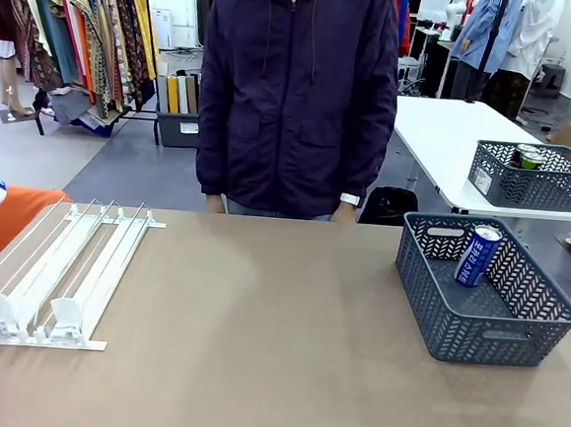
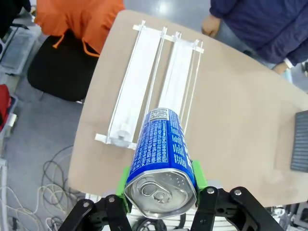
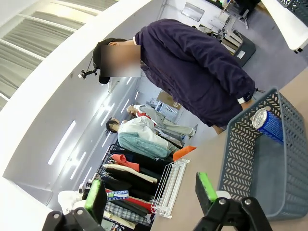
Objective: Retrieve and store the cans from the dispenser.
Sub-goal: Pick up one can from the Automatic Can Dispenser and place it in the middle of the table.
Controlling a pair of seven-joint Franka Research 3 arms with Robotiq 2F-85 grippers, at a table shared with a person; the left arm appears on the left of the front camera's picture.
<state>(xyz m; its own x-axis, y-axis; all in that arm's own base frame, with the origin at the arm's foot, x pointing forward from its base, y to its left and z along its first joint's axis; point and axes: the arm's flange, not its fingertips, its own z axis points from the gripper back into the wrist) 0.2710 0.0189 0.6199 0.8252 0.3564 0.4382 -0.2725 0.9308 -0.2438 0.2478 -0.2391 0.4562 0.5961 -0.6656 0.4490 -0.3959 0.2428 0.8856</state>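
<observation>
Left wrist view: left gripper clamped on blue can, above dispenser.
Right gripper: fingers wide, empty.
Mesh basket: one blue can inside.
Handling: carry level across, lower into bare basket space, release low.

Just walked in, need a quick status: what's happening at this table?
The left end effector is shut on a blue can, held above the table over the near end of the dispenser, whose lanes look empty. Another blue can already leans inside the grey basket. The right end effector is open, holding nothing. The person stands at the far side, hands at the table edge.
</observation>
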